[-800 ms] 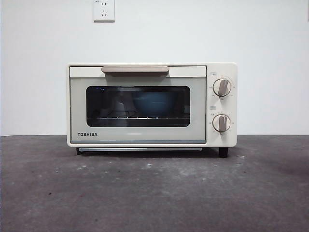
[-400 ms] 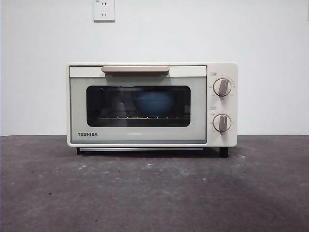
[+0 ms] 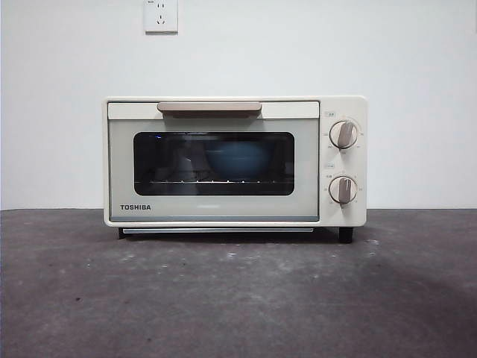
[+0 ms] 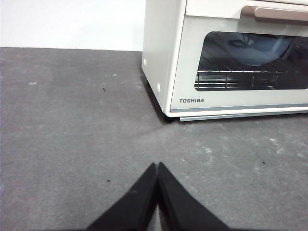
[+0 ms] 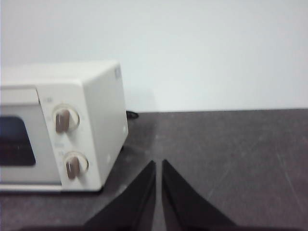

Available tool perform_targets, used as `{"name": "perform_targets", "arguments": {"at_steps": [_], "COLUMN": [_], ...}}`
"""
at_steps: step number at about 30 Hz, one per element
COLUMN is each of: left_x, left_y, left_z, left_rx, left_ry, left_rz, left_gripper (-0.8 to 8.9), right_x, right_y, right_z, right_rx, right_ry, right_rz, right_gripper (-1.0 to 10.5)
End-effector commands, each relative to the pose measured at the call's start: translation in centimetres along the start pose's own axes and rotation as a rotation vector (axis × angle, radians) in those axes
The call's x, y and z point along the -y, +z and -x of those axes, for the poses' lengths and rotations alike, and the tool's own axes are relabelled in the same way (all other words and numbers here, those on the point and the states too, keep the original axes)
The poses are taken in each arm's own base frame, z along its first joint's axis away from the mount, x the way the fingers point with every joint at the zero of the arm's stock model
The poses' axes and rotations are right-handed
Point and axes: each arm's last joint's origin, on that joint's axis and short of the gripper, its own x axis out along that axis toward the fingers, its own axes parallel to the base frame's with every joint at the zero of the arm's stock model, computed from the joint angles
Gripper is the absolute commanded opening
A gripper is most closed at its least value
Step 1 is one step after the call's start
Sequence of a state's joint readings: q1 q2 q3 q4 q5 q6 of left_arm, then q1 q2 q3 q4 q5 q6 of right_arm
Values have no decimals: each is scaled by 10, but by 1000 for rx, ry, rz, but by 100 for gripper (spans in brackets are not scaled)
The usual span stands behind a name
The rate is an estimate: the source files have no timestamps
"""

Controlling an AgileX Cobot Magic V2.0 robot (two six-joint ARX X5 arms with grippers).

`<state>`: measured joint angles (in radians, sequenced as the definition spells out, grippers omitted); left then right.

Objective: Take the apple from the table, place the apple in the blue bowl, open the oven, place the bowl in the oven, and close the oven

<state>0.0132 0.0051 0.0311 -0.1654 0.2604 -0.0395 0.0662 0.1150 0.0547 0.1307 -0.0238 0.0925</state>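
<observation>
A: Front view: the oven [image 3: 235,160] sits shut on the bench [image 3: 238,298], the blue bowl [image 3: 237,159] inside on the rack. No apple visible.

B: Left wrist view: left gripper [image 4: 157,168] pinched together, empty, low over the bench. Any reopening should go by the handle [image 4: 281,13]: stiff, hinged.

A: Right wrist view: right gripper [image 5: 159,166] nearly closed, empty, beside the knobs [image 5: 63,120]. The bowl looks rigid, light, smooth-sided; take the rim.

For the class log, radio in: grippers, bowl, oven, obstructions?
Left gripper shut, empty, above table. Right gripper shut, empty. Oven door closed, blue bowl inside on rack; apple not visible. Nothing obstructing.
</observation>
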Motion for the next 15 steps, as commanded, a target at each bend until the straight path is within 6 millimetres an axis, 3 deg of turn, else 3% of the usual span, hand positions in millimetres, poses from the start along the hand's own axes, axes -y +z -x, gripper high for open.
{"name": "perform_targets", "arguments": {"at_steps": [1,15], "left_x": [-1,-1], "left_y": [-7,-7], "left_z": [-2,-2], "left_rx": [-17,-17], "left_ry": [3,3], "left_rz": [5,5], "left_gripper": [8,8], "right_x": [1,3], "right_y": [-11,-36], "right_z": [1,9], "right_rx": [2,-242], "right_ry": [3,-18], "right_rz": [11,3], "right_gripper": [5,5]}}
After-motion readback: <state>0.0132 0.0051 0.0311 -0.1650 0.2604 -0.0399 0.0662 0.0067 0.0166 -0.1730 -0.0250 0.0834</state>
